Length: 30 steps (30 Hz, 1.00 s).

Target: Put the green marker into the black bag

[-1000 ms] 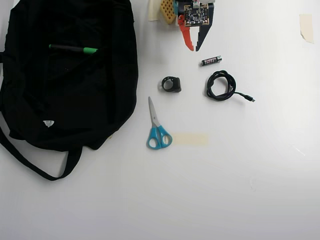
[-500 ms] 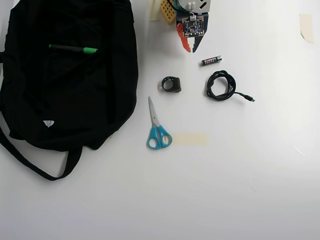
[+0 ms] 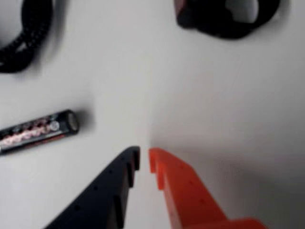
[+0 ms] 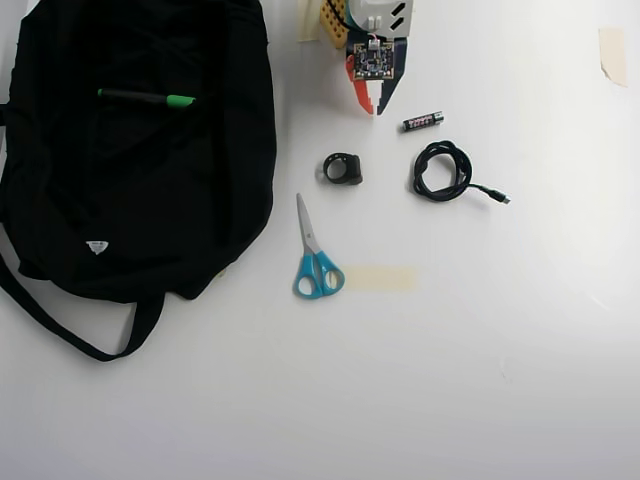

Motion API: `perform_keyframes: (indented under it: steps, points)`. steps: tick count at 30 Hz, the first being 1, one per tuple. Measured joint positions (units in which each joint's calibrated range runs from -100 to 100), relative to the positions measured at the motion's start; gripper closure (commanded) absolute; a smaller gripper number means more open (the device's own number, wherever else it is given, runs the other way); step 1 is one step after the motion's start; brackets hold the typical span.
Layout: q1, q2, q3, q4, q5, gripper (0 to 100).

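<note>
My tool (image 4: 370, 107) is clenched and empty. In the overhead view, the green marker (image 4: 146, 98) lies well left of it, lengthwise left-to-right atop the black bag (image 4: 140, 200).

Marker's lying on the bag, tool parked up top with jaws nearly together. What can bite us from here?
1. The green marker lies on top of the black bag, not clearly inside; it may not count as bagged, or it could roll off the soft fabric.
2. The tool sits close to the battery; a swing could knock it.
3. Regrasping a slim pen on soft black fabric may pinch cloth too.
</note>
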Motion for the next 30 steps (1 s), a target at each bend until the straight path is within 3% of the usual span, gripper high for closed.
perform_keyframes:
  steps: [30]
  points:
    - [0.00,0.00,2.91,-0.09,0.00,98]
